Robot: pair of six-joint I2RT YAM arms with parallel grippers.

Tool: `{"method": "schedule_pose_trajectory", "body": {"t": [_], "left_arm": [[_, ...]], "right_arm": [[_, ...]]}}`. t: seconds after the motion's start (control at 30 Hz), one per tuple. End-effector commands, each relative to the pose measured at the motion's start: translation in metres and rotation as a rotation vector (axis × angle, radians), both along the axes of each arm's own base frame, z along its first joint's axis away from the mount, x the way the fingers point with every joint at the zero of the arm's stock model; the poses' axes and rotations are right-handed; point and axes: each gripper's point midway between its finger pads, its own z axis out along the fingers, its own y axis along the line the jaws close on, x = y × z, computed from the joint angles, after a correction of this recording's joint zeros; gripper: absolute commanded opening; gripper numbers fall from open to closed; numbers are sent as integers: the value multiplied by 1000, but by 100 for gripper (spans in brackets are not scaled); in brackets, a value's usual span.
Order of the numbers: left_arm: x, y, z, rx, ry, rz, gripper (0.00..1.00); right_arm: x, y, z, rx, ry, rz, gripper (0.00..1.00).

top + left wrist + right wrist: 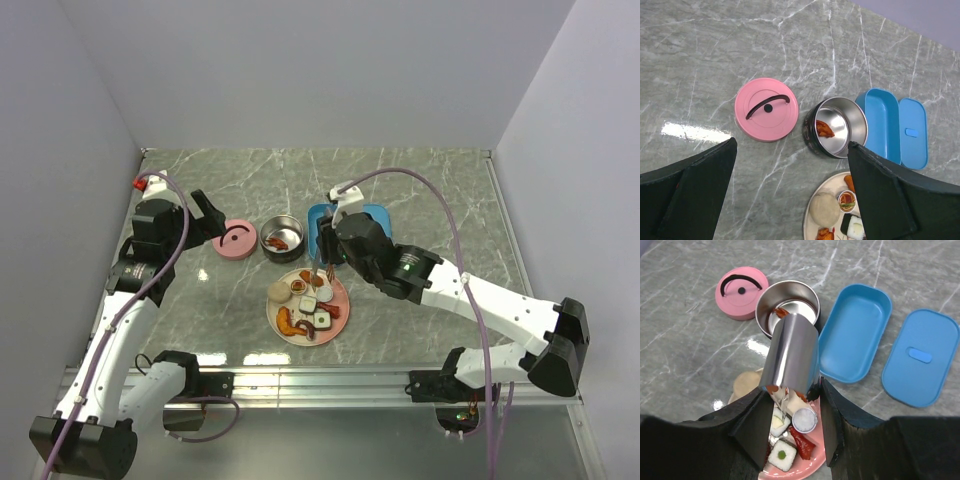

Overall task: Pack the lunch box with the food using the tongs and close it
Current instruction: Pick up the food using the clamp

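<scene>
Your right gripper [791, 405] held the tongs [792, 347] squeezed partway together, tips down over the pink plate [807, 467] of food [781, 456]. You could not tell if they pinched a piece. Packing had only begun: one orange shrimp [824, 129] lay in the metal tin [771, 297]. Next, you needed to pinch a piece firmly and carry it there.

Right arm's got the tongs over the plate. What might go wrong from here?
1. The right gripper holds the tongs between its jaws; they may twist when squeezed.
2. Food is crowded on the plate; the tips could knock neighbours off.
3. A piece could drop short of the steel pot.
</scene>
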Motion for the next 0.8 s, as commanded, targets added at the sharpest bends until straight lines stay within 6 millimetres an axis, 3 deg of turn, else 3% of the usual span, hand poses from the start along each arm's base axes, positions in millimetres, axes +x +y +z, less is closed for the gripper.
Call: {"method": "schedule_pose_trajectory", "body": {"t": [0.0, 0.33, 0.77], "left_arm": [[1, -2, 7, -16, -33, -3, 99], [-1, -2, 7, -16, -33, 1, 99], [2, -3, 8, -21, -35, -4, 99]], "right_arm": [[1, -10, 17, 59, -39, -55, 47], [-2, -11, -10, 22, 5, -57, 47], [-5, -9, -24, 6, 41, -48, 47]]}}
